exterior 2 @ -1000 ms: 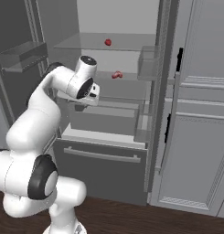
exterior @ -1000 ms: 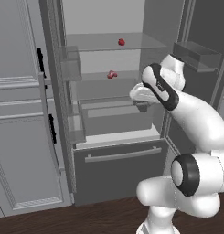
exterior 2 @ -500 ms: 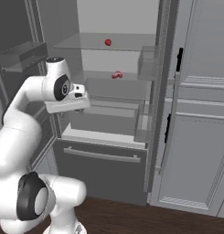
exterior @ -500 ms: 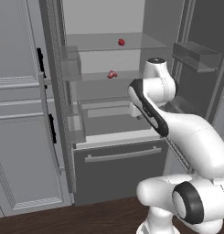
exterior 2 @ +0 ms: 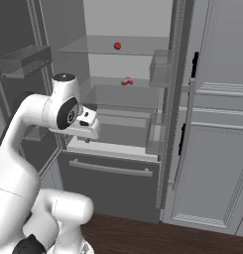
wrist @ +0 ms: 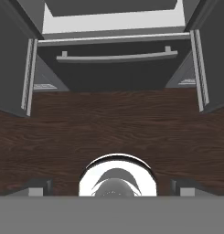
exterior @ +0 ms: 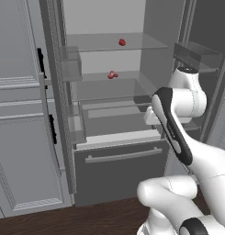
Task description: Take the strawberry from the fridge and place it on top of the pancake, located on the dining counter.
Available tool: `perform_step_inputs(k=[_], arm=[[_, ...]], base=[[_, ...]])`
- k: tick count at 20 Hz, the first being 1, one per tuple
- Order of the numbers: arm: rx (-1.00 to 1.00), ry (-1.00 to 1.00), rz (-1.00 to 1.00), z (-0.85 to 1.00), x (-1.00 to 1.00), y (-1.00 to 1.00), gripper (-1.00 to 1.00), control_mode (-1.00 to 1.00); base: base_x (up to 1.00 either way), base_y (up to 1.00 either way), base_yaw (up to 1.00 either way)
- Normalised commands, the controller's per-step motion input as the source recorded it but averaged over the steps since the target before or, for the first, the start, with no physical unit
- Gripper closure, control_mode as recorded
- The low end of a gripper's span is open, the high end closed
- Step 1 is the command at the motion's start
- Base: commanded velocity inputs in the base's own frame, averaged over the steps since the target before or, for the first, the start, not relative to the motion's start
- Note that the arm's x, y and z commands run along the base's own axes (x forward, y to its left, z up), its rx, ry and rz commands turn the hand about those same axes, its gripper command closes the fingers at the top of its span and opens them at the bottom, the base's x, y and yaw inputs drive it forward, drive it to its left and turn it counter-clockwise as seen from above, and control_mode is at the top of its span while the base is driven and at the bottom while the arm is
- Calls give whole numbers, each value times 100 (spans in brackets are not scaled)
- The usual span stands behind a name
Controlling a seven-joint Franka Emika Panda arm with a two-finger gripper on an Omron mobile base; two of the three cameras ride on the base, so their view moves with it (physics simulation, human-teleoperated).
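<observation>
The fridge [exterior: 109, 151] stands open, with pale shelves inside. A tiny rounded bright-red strawberry [exterior: 122, 42] [exterior 2: 117, 46] lies on the upper clear shelf. My gripper [exterior: 152, 120] [exterior 2: 84, 133] hangs in front of the fridge, well below the berry, at the height of the lower compartment. It points down at the floor. In the hand view my gripper [wrist: 112, 189] is open and holds nothing, one fingertip [wrist: 39, 187] at each side. The pancake and the dining counter are out of view.
A second, lumpier red item [exterior: 113, 75] lies on the shelf below. Both fridge doors stand open with door bins [exterior: 196, 54] [exterior 2: 24, 60]. The bottom drawer [wrist: 118, 57] is closed. Light grey panelled cabinets [exterior: 17, 137] [exterior 2: 217, 149] flank the fridge above a dark wood floor [wrist: 113, 128].
My arm has folded back from the shelves. The hand has dropped lower and turned to face the floor. The jaws have stayed open and both red items lie where they were.
</observation>
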Motion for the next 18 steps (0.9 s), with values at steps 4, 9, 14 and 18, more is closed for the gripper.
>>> perform_step_inputs(k=[4, 9, 14, 18], arm=[[7, -18, -5, -31, -39, 12, -100, -100], [-19, -12, 0, -43, -6, 9, -100, -100], [-7, 0, 0, -2, 0, 0, -100, -100], [-1, 4, 0, -14, 0, 0, -100, -100]], base=[[0, 0, 0], [0, 0, 0], [0, 0, 0], [0, 0, 0]])
